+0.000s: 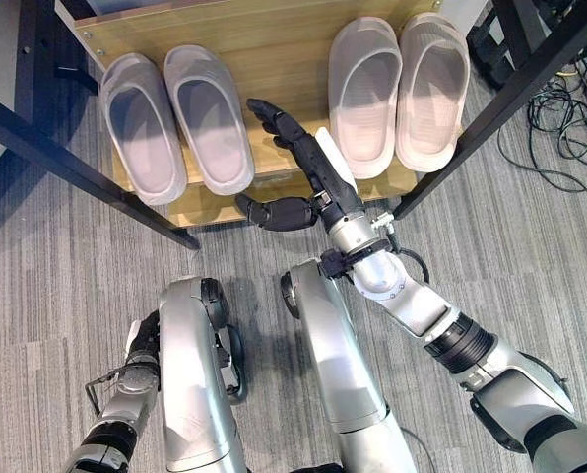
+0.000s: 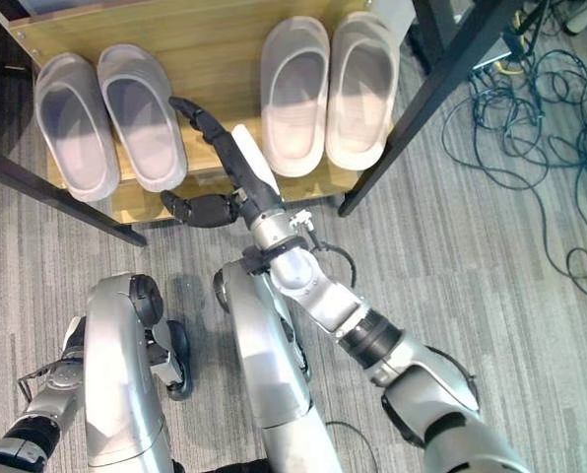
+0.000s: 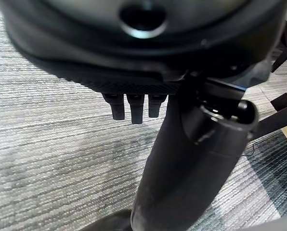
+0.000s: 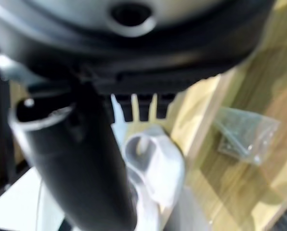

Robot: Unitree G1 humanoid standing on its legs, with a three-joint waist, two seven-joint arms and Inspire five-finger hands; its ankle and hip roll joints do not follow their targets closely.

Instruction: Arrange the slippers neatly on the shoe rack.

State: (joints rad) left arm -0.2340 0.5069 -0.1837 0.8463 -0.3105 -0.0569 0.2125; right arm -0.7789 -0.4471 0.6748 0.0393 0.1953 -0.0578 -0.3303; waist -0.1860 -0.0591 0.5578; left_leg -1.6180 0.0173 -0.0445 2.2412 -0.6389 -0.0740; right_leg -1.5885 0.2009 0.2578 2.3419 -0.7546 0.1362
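Note:
Two pairs of slippers lie side by side on the wooden shelf [image 1: 274, 39] of the shoe rack, heels towards me. The greyish pair [image 1: 141, 128] [image 1: 210, 118] is on the left and the paler pair [image 1: 364, 94] [image 1: 431, 89] on the right. My right hand [image 1: 313, 163] reaches over the shelf's front edge into the gap between the pairs. It is open, fingers straight, thumb spread to the left, holding nothing. One pale slipper [image 4: 153, 159] appears just past its fingers in the right wrist view. My left hand [image 1: 141, 340] hangs low at the lower left over the carpet, relaxed and empty.
Black frame bars [image 1: 67, 158] [image 1: 510, 99] of the rack slant across on both sides of the shelf. A small plastic bag of screws [image 4: 244, 134] lies on the wood. Loose cables [image 2: 530, 99] sprawl on the grey carpet at the right.

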